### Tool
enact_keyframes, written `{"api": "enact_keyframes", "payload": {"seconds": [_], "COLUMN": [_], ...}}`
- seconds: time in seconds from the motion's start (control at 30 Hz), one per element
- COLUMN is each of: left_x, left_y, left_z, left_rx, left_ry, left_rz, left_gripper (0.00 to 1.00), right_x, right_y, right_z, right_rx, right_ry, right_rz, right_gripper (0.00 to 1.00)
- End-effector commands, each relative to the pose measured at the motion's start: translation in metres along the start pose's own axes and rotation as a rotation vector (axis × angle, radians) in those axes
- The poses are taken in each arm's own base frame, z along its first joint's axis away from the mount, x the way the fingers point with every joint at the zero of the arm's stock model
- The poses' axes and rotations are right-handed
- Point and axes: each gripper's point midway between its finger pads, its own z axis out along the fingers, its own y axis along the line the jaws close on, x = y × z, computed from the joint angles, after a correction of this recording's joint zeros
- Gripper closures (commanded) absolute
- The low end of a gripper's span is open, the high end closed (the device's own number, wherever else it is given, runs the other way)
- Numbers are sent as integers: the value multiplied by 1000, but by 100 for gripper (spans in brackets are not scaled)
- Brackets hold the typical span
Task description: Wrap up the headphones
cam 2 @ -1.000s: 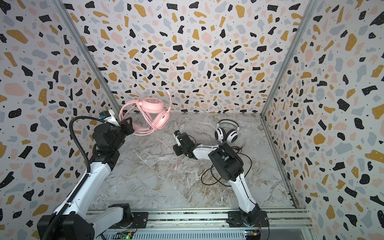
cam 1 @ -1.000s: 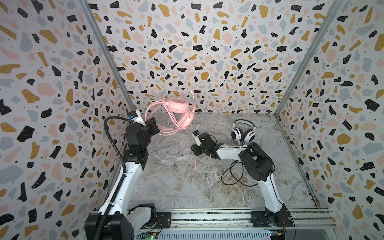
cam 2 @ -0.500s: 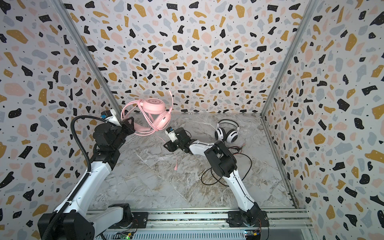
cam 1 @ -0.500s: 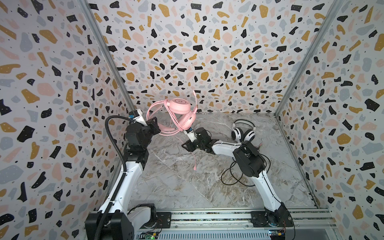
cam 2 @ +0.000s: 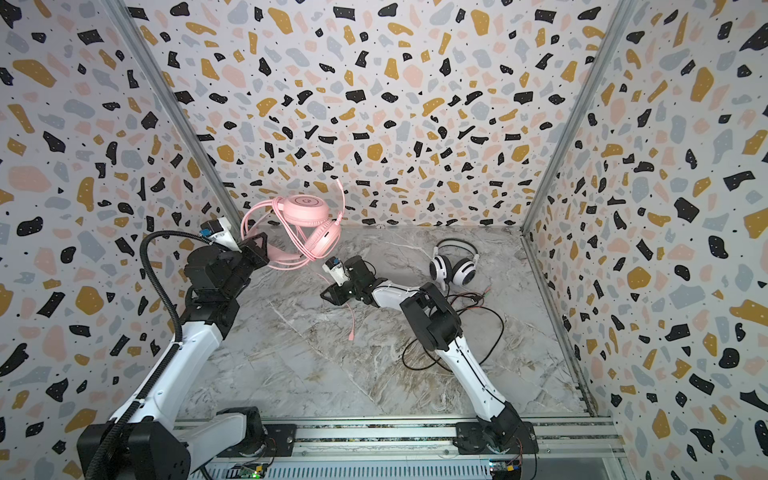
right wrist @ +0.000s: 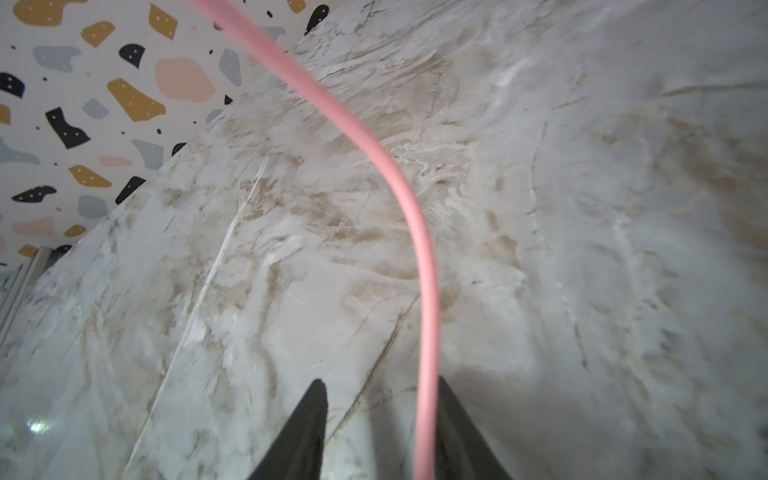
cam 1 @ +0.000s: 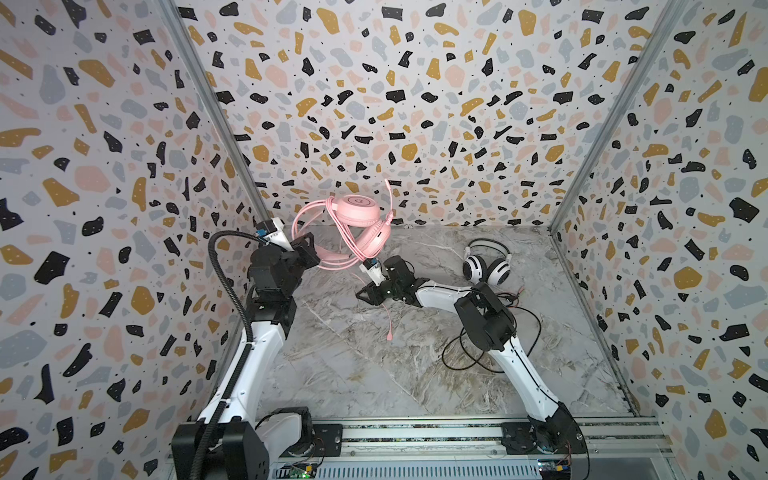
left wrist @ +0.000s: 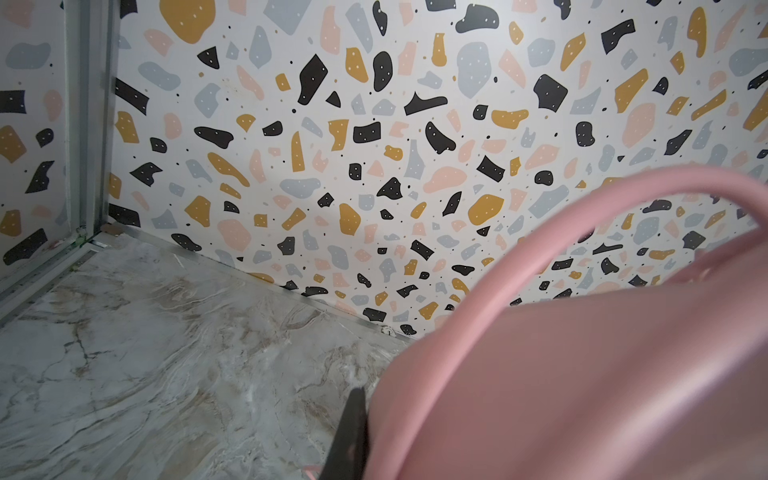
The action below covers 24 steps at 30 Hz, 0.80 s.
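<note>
The pink headphones hang in the air near the back left corner, with my left gripper shut on their headband. One black finger shows beside the band. Their thin pink cable is looped round the cups and drops to the table. My right gripper is low over the table below the cups, open, with the pink cable running between the jaws against one finger. The white-and-black headphones lie at the back right.
A loose black cable sprawls on the marble table around the right arm's elbow. Patterned walls close in the left, back and right sides. A metal rail runs along the front edge.
My right gripper has moved left to under the pink cups, and its jaws have narrowed around the pink cable. The left gripper and the pink headphones have stayed put.
</note>
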Motion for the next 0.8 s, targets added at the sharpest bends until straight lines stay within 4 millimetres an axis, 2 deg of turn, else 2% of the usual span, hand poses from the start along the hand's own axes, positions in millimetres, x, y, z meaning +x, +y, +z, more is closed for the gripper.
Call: {"api": "enact_keyframes", "payload": {"seconds": [0.0, 0.13, 0.27, 0.37, 0.47, 0.63, 0.77], "left_x": [-35, -35, -35, -34, -34, -35, -36], "left_y": [-24, -16, -5, 3, 10, 23, 29], "left_z": [-5, -2, 1, 4, 3, 1, 0], "left_rx": [102, 86, 52, 38, 2, -72, -96], "left_ry": [-118, -118, -116, -108, -108, -115, -124], "left_rz": [-13, -28, -37, -61, -53, -34, -43], "left_gripper": [100, 100, 100, 100, 100, 100, 100], "right_x": [6, 5, 5, 6, 9, 32, 58], "right_y": [20, 26, 32, 43, 64, 86, 107], "right_z": [-4, -26, -48, -70, -94, -137, -167], "right_rx": [-72, -62, -47, -35, -72, -46, -48], "right_ry": [-9, -86, -117, -129, -147, -159, -149], "right_rz": [26, 34, 47, 38, 22, 4, 6], "right_gripper": [72, 90, 100, 100, 100, 100, 100]}}
